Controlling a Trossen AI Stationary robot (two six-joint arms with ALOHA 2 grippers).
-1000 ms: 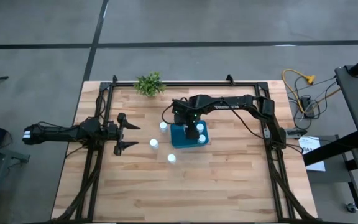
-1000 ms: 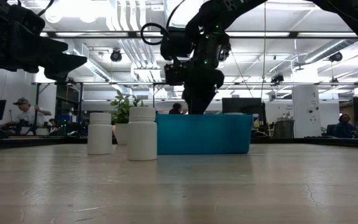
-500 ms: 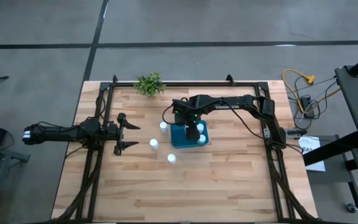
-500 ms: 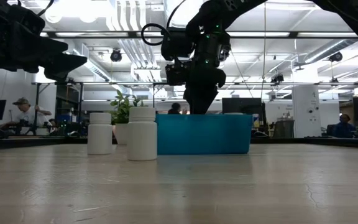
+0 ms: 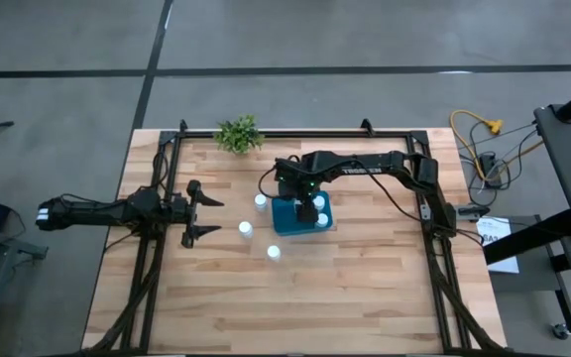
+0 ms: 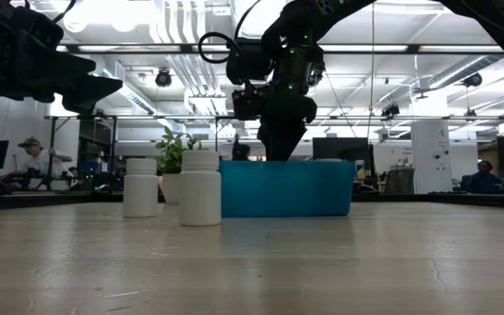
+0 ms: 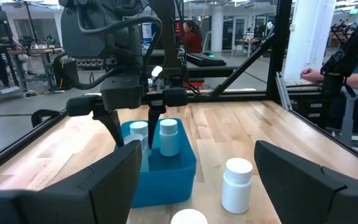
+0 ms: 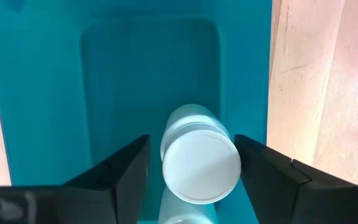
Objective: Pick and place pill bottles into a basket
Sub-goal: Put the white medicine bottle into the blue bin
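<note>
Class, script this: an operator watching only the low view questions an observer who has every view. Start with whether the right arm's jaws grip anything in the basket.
Operator: Are the right arm's jaws gripping anything in the basket?
Observer: No. In the right wrist view the right gripper has its jaws open, with a gap only on the left side of a bottle standing in the basket.
Operator: I count two bottles outside. Correct?
Observer: Three. The high view shows them on the table.
Operator: And the left arm?
Observer: The left gripper hangs open over the table's left side.
</note>
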